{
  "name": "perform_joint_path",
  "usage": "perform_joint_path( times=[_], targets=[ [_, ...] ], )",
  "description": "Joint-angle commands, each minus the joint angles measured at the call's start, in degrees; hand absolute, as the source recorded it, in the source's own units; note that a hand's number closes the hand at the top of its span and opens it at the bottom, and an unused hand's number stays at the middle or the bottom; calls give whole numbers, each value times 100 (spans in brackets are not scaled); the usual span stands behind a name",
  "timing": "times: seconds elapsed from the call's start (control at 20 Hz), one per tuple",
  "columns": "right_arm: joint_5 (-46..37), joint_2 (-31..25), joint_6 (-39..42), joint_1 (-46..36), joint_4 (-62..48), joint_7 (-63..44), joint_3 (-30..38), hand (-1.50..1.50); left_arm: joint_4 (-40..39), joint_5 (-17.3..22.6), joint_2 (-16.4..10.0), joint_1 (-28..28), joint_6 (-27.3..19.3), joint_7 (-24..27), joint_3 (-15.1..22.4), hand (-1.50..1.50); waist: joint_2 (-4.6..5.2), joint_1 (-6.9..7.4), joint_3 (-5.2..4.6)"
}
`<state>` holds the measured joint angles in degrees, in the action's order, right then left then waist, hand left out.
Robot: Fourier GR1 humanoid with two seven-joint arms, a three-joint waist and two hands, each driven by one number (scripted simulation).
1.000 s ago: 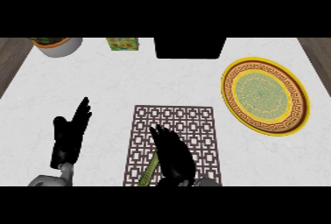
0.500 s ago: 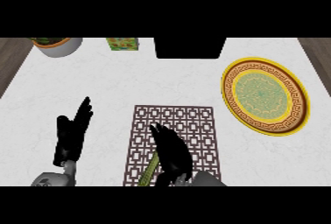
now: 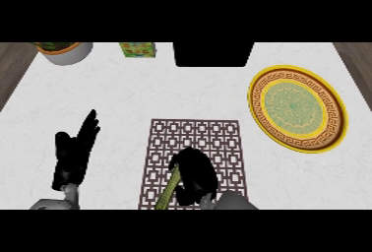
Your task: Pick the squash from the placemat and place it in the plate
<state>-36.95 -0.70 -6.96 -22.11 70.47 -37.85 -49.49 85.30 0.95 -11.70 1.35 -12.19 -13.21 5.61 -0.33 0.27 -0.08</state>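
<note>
A long green squash [image 3: 169, 189] lies on the brown lattice placemat [image 3: 207, 142] near its front left corner, only its left side showing. My right hand [image 3: 196, 174] sits on top of it with the fingers curled down round it, hiding most of it. The yellow-rimmed patterned plate [image 3: 263, 118] lies at the right of the white counter and holds nothing. My left hand [image 3: 73, 155] rests open at the left of the placemat, fingers pointing up.
A black box [image 3: 213, 53] stands at the back centre. A green carton [image 3: 138, 49] is to its left, and a grey bowl [image 3: 67, 51] is at the back left corner. Dark wood borders the counter at both sides.
My right hand's fingers, stretched out over the placemat before, have curled down onto the squash. The left hand has moved slightly to the left.
</note>
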Motion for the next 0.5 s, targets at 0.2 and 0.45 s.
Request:
perform_joint_path(
  times=[0.2, 0.45],
  targets=[
    [-602, 66, -283, 116, 194, -492, -523, 150, 175, -26, 51, -210, 217, -2, -164, 0, 27, 2, 8],
    [122, -481, 41, -1351, -1210, 832, 1608, 150, 153, -174, 163, 53, 36, -186, -85, 0, 54, 63, 12]
  ],
)
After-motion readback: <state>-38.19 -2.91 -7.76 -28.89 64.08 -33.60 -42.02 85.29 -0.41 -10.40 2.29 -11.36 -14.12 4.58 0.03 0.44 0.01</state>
